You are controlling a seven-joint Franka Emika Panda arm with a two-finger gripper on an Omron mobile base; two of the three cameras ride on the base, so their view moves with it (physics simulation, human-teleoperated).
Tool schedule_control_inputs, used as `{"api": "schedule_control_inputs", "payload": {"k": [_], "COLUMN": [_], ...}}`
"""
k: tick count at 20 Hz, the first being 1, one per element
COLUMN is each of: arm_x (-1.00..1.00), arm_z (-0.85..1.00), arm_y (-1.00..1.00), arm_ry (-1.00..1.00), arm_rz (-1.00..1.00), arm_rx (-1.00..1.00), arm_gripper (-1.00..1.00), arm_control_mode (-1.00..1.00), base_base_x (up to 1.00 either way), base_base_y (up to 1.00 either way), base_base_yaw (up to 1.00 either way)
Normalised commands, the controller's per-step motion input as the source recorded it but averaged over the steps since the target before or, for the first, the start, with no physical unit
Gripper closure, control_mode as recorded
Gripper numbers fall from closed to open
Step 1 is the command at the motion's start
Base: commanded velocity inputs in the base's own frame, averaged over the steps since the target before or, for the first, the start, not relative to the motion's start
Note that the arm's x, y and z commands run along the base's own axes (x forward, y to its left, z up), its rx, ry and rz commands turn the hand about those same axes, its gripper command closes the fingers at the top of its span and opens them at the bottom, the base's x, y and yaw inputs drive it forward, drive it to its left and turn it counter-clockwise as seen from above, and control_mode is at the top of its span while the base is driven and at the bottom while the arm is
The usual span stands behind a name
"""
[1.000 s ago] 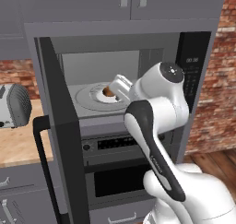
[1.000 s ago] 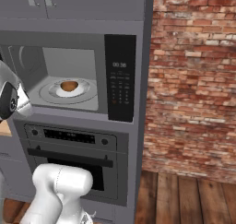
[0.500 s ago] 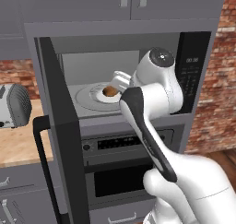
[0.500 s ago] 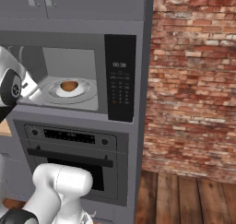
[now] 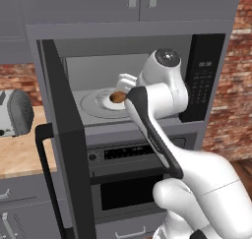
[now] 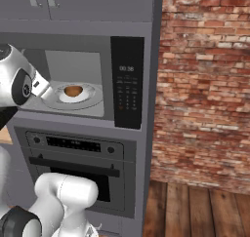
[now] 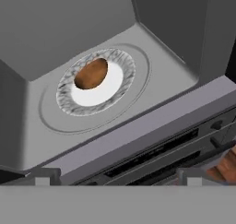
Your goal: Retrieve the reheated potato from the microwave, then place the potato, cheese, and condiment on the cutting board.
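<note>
We see the potato lying on a white plate on the round turntable inside the microwave, whose door hangs wide open to the left. Our tool sits at the mouth of the cavity with its fingers spread wide, holding nothing and apart from the potato. Below is an oven. A toaster stands on the wooden table beyond the door, and brick wall fills the right.

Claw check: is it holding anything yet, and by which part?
Nothing is held. The claw is open at the microwave mouth; the potato sits untouched on its plate.
</note>
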Motion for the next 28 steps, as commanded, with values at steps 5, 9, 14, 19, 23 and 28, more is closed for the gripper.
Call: {"api": "schedule_control_inputs", "payload": {"k": [5, 9, 14, 19, 23, 28], "arm_x": [0.35, 0.42, 0.5, 0.42, 0.42, 0.4], "arm_z": [-0.14, -0.12, -0.02, -0.01, -0.11, -0.2], "arm_y": [0.0, 0.06, 0.0, 0.0, 0.01, 0.12], "arm_ry": [-0.08, -0.04, 0.02, 0.05, 0.0, 0.0], "arm_rz": [0.05, 0.0, 0.0, 0.04, 0.08, 0.08], "arm_rx": [-0.09, -0.15, -0.01, 0.0, 0.0, 0.0], "arm_gripper": [-1.0, -1.0, -1.0, -1.0, -1.0, -1.0], "arm_control_mode": [-1.0, -1.0, -1.0, -1.0, -1.0, -1.0], "base_base_x": [0.0, 0.0, 0.0, 0.0, 0.0, 0.0], "base_base_y": [0.0, 0.0, 0.0, 0.0, 0.0, 0.0], "base_base_yaw": [0.0, 0.0, 0.0, 0.0, 0.0, 0.0]}}
